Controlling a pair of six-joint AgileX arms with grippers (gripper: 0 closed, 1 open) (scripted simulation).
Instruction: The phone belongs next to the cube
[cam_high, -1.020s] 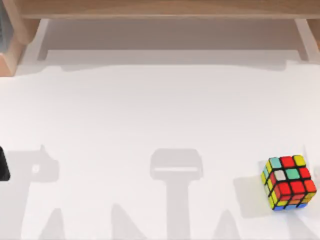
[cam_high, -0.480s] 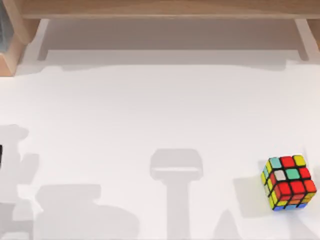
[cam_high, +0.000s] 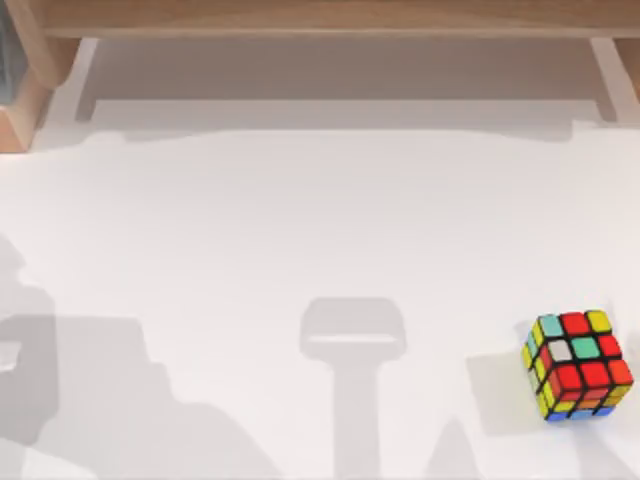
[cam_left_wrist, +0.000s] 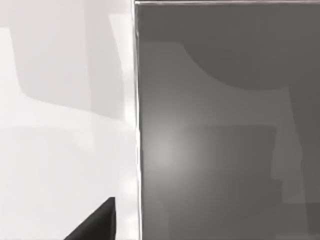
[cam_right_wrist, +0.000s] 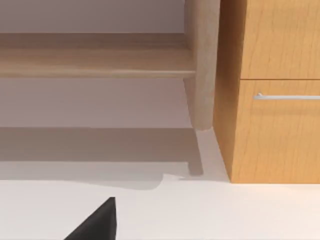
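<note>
Though the cube (cam_high: 577, 364) sits alone at the white table's (cam_high: 320, 250) right front, the left wrist view looks down on what is likely the phone up close, so reaching for it seems the step in hand; neither gripper's jaw state can be told.

- You've got a plain white table (cam_high: 300, 230), wooden shelf unit (cam_high: 320, 18) along its far edge.
- The cube (cam_high: 577, 364) sits near the right side, toward the front.
</note>
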